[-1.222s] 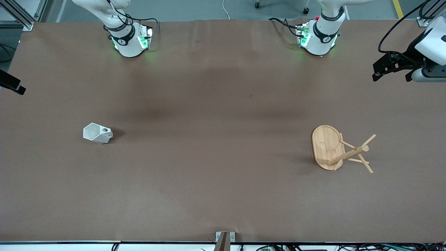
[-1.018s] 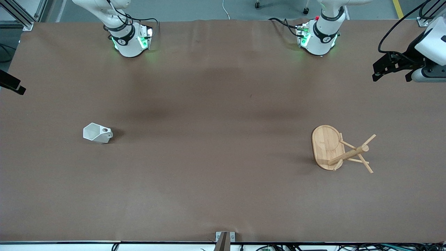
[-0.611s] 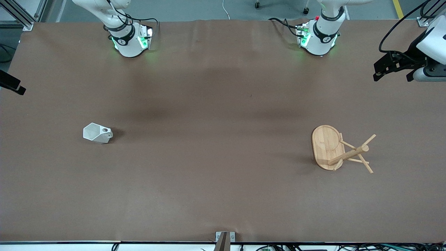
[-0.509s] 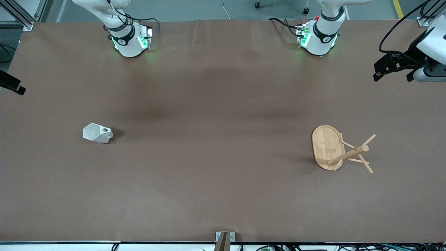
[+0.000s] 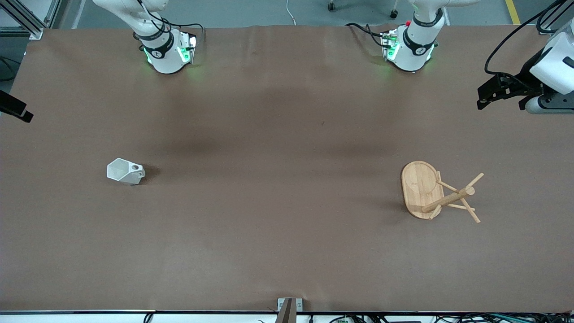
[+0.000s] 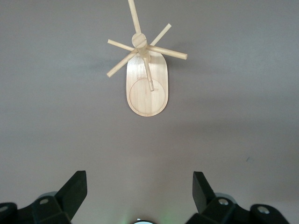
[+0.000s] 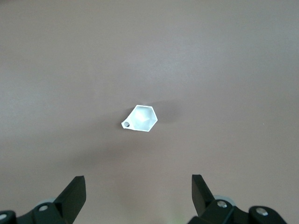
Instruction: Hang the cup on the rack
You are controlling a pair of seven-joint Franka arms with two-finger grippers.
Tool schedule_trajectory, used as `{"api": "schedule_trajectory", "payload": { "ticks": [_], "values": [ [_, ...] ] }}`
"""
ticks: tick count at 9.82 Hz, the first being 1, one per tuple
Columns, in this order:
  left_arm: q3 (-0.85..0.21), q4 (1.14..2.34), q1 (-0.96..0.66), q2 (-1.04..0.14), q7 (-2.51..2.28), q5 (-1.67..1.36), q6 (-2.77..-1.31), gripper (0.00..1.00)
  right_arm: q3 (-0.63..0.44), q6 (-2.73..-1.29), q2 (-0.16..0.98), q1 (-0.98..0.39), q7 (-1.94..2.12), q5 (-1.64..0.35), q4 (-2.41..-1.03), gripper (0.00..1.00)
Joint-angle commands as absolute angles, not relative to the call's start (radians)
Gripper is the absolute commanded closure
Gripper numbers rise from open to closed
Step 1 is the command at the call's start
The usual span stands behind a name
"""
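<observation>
High front camera — wrists overhead.

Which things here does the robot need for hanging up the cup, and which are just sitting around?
Needed for the job:
- small white angular cup, standing on the table toward the right arm's end
- light wooden mug rack with angled pegs, toward the left arm's end
- left end effector and right end effector, both open, up in the air

Just sitting around:
- only the brown table itself

Robotics lab: brown-covered table (image 5: 287, 251), two bolted arm bases (image 5: 168, 54), aluminium framing (image 5: 27, 20), trailing cables (image 5: 502, 42).
</observation>
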State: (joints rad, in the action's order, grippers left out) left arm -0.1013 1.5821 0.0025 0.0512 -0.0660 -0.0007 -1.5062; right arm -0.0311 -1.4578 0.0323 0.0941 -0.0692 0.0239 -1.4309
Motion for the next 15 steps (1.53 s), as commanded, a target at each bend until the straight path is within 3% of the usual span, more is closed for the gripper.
{"api": "schedule_trajectory", "payload": {
  "ticks": [1, 6, 8, 15],
  "values": [
    [-0.104, 1.585, 0.006, 0.029, -0.063, 0.0, -1.493, 0.0, -0.018, -1.468, 0.023, 0.11, -0.083, 0.028, -1.443, 0.0],
    [-0.104, 1.585, 0.005, 0.028, -0.068, 0.0, -1.493, 0.0, -0.018, -1.466, 0.025, 0.12, -0.072, 0.028, -1.442, 0.0],
    [-0.104, 1.585, 0.003, 0.028, -0.069, 0.0, -1.493, 0.0, -0.029, -1.465, 0.025, 0.141, -0.072, -0.064, -1.443, 0.0],
    [-0.104, 1.583, 0.0, 0.026, -0.069, 0.002, -1.493, 0.0, -0.028, -1.46, 0.025, 0.138, -0.067, -0.031, -1.443, 0.0]
  ]
}}
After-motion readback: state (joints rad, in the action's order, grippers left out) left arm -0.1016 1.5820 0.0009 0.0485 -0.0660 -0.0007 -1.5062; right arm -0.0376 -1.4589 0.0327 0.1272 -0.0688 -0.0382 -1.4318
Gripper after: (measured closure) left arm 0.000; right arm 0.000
